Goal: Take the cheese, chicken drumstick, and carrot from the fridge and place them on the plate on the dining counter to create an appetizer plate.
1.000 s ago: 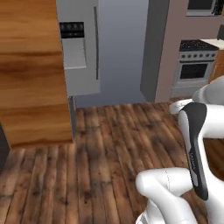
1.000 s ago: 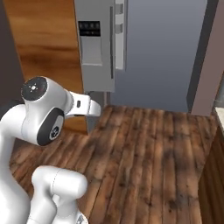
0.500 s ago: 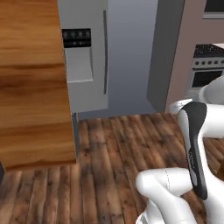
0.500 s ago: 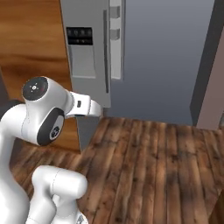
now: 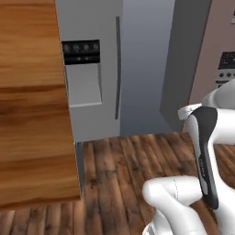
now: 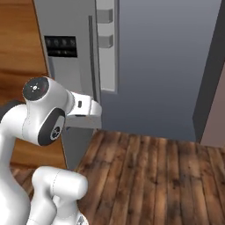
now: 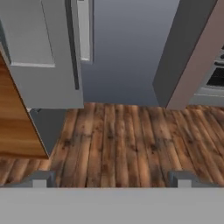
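Note:
The fridge [image 5: 92, 69] stands straight ahead, tall and grey, with one door partly open, a black dispenser panel [image 5: 81, 51] and a dark vertical handle [image 5: 118, 69]. It also rises in the right base view as the fridge [image 6: 145, 66], and in the hand view as the fridge [image 7: 43, 43] at upper left. My gripper [image 7: 111, 181] is open, its fingertips [image 7: 39, 179] wide apart over bare wood floor, well short of the doors. The cheese, chicken drumstick and carrot are hidden behind the open door. The plate and dining counter are out of view.
A tall wooden cabinet side [image 5: 32, 114] juts out on the left, close to the fridge. A grey panel [image 5: 183, 59] and a pinkish wall with a stove [image 5: 227, 69] stand to the right. Wood floor [image 5: 124, 160] stretches between me and the fridge.
The whole picture has shifted: the base has driven closer to the fridge, which now looms larger. The arm keeps the same pose and the gripper stays open.

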### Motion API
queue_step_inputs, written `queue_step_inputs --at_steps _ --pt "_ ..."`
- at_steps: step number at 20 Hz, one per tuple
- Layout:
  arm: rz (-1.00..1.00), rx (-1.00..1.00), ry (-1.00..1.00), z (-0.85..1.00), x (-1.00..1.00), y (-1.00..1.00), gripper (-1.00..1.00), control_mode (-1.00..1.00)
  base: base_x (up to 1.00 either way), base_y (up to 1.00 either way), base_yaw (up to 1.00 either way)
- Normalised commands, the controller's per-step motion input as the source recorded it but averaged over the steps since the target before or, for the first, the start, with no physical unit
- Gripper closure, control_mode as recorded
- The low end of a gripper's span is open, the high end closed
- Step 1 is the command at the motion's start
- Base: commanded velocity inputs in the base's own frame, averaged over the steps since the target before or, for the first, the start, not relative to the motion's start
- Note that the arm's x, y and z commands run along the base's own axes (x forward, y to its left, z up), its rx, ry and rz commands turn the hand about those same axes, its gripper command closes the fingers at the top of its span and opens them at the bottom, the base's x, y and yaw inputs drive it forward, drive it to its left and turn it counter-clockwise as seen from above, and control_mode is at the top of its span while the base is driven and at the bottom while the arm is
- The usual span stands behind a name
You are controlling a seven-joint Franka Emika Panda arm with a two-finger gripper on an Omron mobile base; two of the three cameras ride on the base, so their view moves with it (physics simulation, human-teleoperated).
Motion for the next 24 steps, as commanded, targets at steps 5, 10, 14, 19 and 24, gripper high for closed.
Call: queue_step_inputs --at_steps 5,10,14,19,24 --pt "0.00 0.00 0.00 0.00 0.00 0.00 -1.00 1.00 0.47 -0.65 0.00" --pt "0.00 0.00 0.00 0.00 0.00 0.00 -1.00 1.00 0.10 -0.83 0.00" --pt "0.00 0.00 0.00 0.00 0.00 0.00 -1.00 1.00 0.08 -0.75 0.00" --pt "0.00 0.00 0.00 0.00 0.00 0.00 -1.00 1.00 0.38 -0.32 0.00" --pt "0.00 0.00 0.00 0.00 0.00 0.00 -1.00 1.00 0.78 0.00 0.07"
